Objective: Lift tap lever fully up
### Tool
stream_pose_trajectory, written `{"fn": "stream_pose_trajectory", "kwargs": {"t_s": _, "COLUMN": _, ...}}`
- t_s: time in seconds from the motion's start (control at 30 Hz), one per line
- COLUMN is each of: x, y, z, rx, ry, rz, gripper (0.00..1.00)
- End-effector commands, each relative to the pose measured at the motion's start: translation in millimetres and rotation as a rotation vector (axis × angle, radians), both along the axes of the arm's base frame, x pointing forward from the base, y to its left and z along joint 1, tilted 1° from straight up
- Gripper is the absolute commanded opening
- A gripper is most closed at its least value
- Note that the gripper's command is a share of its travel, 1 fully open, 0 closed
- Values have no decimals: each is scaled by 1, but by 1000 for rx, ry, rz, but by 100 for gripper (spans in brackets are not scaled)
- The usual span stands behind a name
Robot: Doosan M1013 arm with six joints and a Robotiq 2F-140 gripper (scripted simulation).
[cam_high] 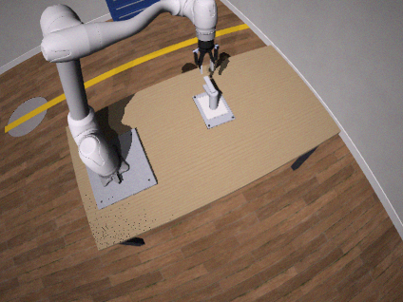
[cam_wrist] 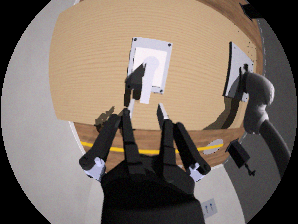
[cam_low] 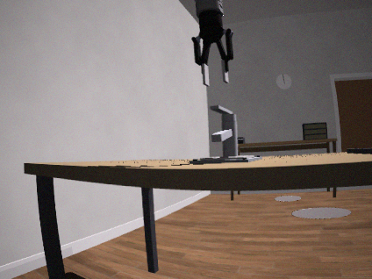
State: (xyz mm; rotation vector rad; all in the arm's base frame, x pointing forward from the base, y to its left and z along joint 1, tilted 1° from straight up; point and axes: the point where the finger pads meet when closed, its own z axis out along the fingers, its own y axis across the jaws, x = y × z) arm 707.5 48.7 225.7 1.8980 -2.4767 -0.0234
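Exterior view gives the plainest reading of progress: the gripper [cam_low: 215, 79] hangs in the air well above the tap [cam_low: 229, 133], its fingers partly apart with nothing between them, so the lift looks not yet begun. The tap stands upright on its grey base plate [cam_low: 252, 159] on the wooden table [cam_low: 132, 173], and the lever [cam_low: 221, 109] juts from the top of the column at only a slight tilt, with the spout [cam_low: 221, 135] below it; judging by that, the whole task remains, namely descending, getting under or around the lever and raising it fully. From the top camera, the gripper [cam_high: 205, 64] lies toward the table's far edge, just beyond the lever's free end, an offset the side angle hides. Only the wrist camera looks down between the fingertips and shows the lever [cam_wrist: 136, 82] straight ahead of that gap rather than in it.
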Motion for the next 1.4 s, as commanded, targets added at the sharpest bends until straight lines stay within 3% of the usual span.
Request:
{"fn": "stream_pose_trajectory", "kwargs": {"t_s": 0.0, "x": 0, "y": 0, "z": 0, "rx": 0, "ry": 0, "rz": 0, "gripper": 37}}
{"fn": "stream_pose_trajectory", "kwargs": {"t_s": 1.37, "x": 0, "y": 0, "z": -4, "rx": 1, "ry": -1, "rz": -1, "gripper": 37}}
